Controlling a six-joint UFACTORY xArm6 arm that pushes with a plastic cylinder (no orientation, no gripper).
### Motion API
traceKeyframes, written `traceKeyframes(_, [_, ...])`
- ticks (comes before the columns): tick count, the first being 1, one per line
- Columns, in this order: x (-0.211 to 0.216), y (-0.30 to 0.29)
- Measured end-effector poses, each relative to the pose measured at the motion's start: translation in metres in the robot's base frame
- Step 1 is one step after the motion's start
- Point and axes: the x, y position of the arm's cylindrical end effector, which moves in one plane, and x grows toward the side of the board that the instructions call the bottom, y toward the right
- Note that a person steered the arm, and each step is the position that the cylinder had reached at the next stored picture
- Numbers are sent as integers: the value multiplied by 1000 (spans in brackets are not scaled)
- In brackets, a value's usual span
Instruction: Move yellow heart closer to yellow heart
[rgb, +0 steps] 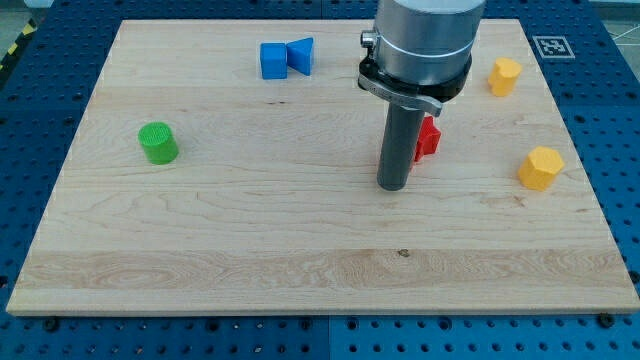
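Observation:
My tip (392, 186) rests on the wooden board (250, 230) a little right of centre. A red block (429, 137) sits just up and to the right of the tip, partly hidden behind the rod; its shape cannot be made out. Two yellow blocks are at the view's right: one near the top right (504, 76) and one lower, near the right edge (541, 168). Both look faceted; neither reads clearly as a heart. The tip is well to the left of both yellow blocks and touches neither.
A blue cube (273, 60) and a blue wedge-like block (300, 54) touch each other near the top centre. A green cylinder (158, 143) stands at the left. The arm's grey body (425, 40) hangs over the top centre-right.

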Motion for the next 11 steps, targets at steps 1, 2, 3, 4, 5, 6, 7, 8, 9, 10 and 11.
traceKeyframes(1, [14, 11])
traceKeyframes(2, [56, 109])
traceKeyframes(3, [39, 196])
traceKeyframes(4, [39, 204])
traceKeyframes(5, [34, 193])
traceKeyframes(6, [21, 164])
traceKeyframes(7, [24, 162])
traceKeyframes(8, [-10, 162])
traceKeyframes(9, [-62, 160])
traceKeyframes(10, [-96, 160])
traceKeyframes(11, [-98, 160])
